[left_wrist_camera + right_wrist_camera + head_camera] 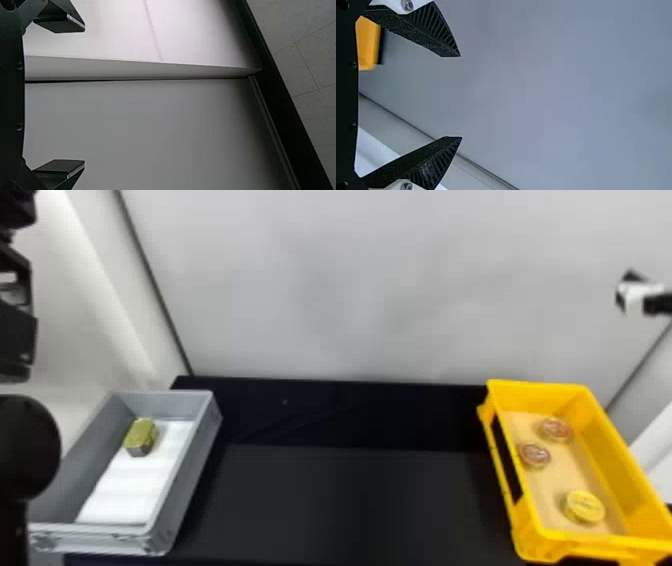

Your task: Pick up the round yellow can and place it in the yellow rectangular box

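Note:
The round yellow can [585,507] lies inside the yellow rectangular box [617,455], near its front end. Partly visible at the head view's right edge, my right gripper [636,294] is up above the box and away from the can. In its wrist view the right gripper [461,96] is open, its ribbed fingers wide apart with nothing between them. My left gripper [16,210] is partly in view at the head view's upper left edge, high above the grey box. Seen from its own wrist, the left gripper [84,95] stands open and holds nothing.
Two reddish round tins [556,430] share the yellow box. At the left, a grey box [185,470] with a white liner holds a green-gold faceted tin [142,437]. A black table [345,500] lies between the boxes, with a pale wall [350,290] behind.

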Robot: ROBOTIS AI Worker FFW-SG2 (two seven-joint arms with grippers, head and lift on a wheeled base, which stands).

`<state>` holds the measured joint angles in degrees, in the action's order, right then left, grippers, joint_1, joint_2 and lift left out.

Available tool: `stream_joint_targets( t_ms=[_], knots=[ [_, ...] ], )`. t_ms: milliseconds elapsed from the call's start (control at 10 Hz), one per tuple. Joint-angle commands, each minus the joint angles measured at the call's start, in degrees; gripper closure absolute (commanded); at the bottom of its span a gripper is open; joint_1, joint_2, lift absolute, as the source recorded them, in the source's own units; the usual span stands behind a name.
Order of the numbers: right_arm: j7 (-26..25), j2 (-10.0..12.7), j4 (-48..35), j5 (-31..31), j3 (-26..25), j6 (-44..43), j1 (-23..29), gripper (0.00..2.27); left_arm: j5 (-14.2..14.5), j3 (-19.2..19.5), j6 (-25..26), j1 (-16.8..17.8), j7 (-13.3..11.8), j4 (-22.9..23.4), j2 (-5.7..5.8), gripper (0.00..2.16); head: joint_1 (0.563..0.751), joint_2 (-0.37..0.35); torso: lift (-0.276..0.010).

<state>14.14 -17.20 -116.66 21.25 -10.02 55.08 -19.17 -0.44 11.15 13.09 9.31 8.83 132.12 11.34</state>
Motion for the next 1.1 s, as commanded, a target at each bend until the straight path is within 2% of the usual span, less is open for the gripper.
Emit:
stream_joint_targets(
  t_ms=[0,400,600,800,1000],
  knots=[
    [-7.6,0.5,-5.0,-2.1,3.3,-5.6,-3.9,0.03,-0.1,0.1,0.0,0.0,0.1,0.0,0.00,0.08,0.694,0.054,-0.003],
    [-13.8,-0.9,-5.9,-9.7,9.6,-14.5,-15.0,0.04,-0.3,0.4,0.0,0.1,0.0,-0.1,0.09,0.08,0.694,0.054,-0.003],
    [-13.4,-2.1,-5.2,-14.7,11.4,-18.2,-20.6,0.05,-0.3,0.5,-0.1,0.1,0.0,-0.2,0.18,0.08,0.694,0.054,-0.003],
    [-13.3,-3.9,-4.4,-16.9,15.1,-21.0,-26.3,0.05,-0.4,0.6,-0.1,0.1,0.0,-0.2,0.18,0.08,0.694,0.054,-0.003],
    [-15.1,-4.3,-3.8,-19.0,16.5,-24.6,-29.0,0.07,-0.4,0.8,-0.4,0.1,0.0,-0.2,0.27,0.08,0.694,0.054,-0.003]
  ],
)
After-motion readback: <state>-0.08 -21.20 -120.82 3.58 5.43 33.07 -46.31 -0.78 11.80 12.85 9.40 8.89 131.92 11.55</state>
